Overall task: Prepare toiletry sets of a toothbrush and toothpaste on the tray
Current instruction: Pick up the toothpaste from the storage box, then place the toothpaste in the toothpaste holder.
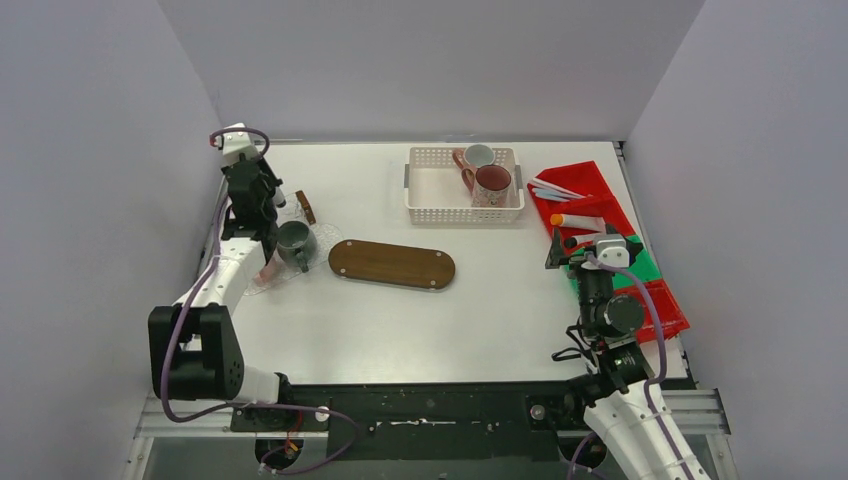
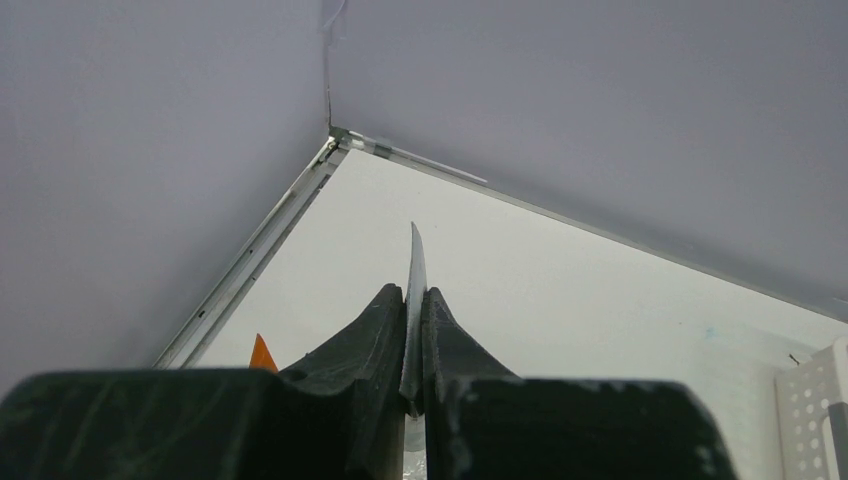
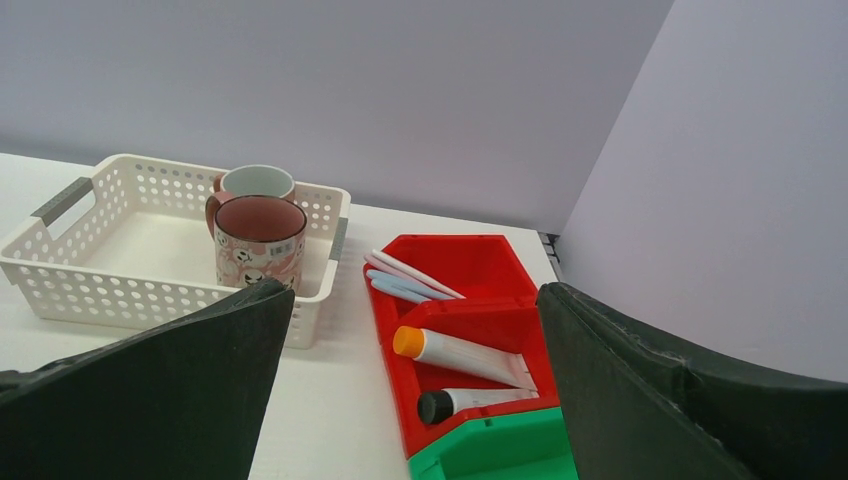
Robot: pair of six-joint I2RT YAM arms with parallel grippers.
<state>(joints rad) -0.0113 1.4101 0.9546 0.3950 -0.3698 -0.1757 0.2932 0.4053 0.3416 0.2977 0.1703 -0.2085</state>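
The right claw point(image 3: 415, 300) stands wide apart, the orange-capped tube point(image 3: 460, 355) lying crosswise just ahead, while the left claw point(image 2: 412, 292) clamps a thin pale strip point(image 2: 414, 255).

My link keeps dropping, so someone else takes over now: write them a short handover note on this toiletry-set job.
Left gripper: shut on a thin pale strip, seen edge-on; I cannot tell what it is.
Right gripper: open, empty, facing the red bin.
Things: dark green mug on the table left of the wooden tray; two mugs in the white basket; toothbrushes and two tubes in the red bin.
Done: no set stands on the tray.
Left: every set.
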